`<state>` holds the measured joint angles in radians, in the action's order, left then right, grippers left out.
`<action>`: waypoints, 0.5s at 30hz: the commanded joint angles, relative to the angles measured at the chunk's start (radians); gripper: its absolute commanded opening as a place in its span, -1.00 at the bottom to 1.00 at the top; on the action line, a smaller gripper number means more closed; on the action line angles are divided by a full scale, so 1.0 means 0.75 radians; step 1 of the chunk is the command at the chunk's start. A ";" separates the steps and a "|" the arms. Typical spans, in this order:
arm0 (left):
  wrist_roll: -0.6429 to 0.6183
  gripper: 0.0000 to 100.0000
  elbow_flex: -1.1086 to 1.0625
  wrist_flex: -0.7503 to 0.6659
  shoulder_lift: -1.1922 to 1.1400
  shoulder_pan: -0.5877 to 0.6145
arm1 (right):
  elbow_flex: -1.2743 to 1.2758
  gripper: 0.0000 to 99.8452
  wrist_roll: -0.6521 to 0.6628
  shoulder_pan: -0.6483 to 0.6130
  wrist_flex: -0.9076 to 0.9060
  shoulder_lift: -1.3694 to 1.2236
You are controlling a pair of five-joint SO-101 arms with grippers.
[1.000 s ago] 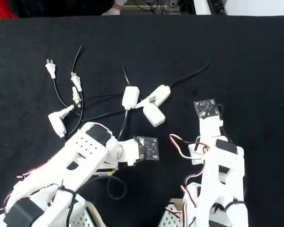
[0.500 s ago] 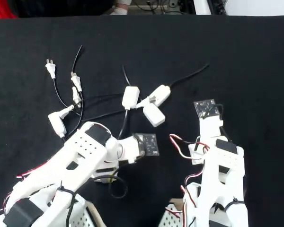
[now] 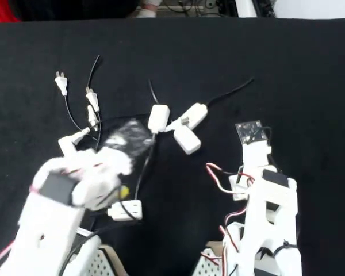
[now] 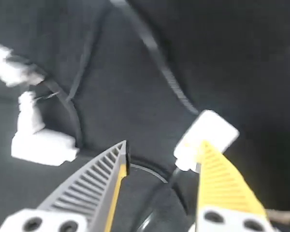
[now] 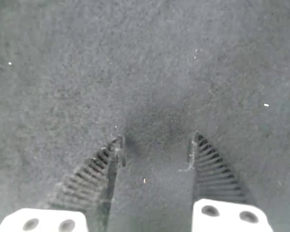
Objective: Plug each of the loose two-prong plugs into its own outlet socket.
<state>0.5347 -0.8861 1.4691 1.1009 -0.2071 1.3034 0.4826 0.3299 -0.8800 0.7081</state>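
Approach step: your left hand (image 4: pixel 159 151) is partly open, empty, beside an outlet socket (image 4: pixel 206 137); right hand (image 5: pixel 156 142) open, empty. Next, grasp a two-prong plug (image 3: pixel 61 83) lying across the table (image 3: pixel 310 69).

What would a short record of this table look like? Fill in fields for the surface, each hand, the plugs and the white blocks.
Surface: black cloth table
Left hand: open, empty, above cables
Right hand: open, empty, above bare cloth
Loose plugs: three, far out on the left arm's side
White blocks: three clustered mid-table, two near the left arm
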 commanded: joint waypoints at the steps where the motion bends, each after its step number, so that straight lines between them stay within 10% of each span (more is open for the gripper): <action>1: -0.018 -0.54 -0.105 -0.006 0.297 0.226 | -0.085 -0.57 0.010 0.006 -0.092 0.003; 7: -0.027 -0.54 -0.467 -0.153 0.724 0.494 | -0.337 -0.57 0.002 -0.104 -0.372 0.003; 15: -0.151 -0.54 -0.922 -0.383 0.962 0.535 | -0.572 -0.80 -0.100 -0.675 -0.518 -0.007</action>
<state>0.4427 -1.5597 1.2114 1.8036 0.1811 0.9613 0.4381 -0.0215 -1.2559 0.7081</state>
